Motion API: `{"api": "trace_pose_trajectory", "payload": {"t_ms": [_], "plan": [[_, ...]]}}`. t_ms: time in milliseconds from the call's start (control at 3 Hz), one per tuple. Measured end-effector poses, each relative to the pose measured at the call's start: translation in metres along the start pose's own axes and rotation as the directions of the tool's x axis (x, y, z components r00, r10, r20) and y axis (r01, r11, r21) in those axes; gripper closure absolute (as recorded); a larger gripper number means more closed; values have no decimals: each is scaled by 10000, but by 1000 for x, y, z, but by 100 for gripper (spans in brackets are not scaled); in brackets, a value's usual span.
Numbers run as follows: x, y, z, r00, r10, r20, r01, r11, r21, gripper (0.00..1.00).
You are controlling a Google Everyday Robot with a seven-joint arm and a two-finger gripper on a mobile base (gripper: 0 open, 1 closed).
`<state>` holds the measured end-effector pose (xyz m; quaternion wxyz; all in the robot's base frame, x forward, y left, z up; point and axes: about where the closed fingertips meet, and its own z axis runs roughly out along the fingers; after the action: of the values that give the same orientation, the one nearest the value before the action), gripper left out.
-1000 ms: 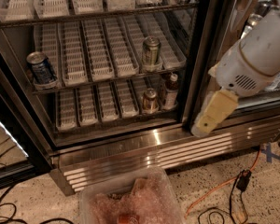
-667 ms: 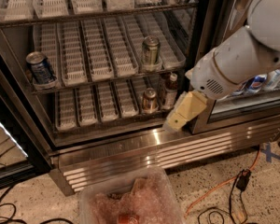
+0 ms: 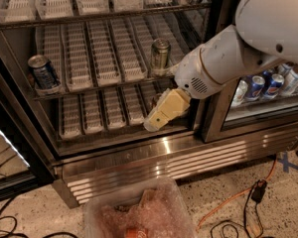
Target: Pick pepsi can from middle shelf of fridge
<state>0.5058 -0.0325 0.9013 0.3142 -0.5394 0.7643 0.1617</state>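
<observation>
Blue pepsi can (image 3: 43,73) far left, jaws before lower shelf (image 3: 92,119)

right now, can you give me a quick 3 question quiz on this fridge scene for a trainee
1. True or false: the gripper is touching the pepsi can.
2. Multiple choice: where on the middle shelf does the pepsi can stand? A) left end B) centre C) right end
3. Fill in: in the camera view, the green-gold can on the same shelf stands to the ____ of the pepsi can.

Key
1. False. The gripper hangs in front of the lower shelf, right of centre, well apart from the pepsi can.
2. A
3. right
</observation>
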Motion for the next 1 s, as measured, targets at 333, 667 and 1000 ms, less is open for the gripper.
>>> {"api": "trace_pose_trajectory", "payload": {"t_ms": [333, 667, 1000], "plan": [[-14, -11, 5, 9976, -252, 638, 221, 9985, 495, 0], [-43, -27, 32, 9811, -332, 1904, 144, 9950, 991, 0], [-86, -52, 61, 9446, -525, 3239, 16, 9879, 1553, 0]]}}
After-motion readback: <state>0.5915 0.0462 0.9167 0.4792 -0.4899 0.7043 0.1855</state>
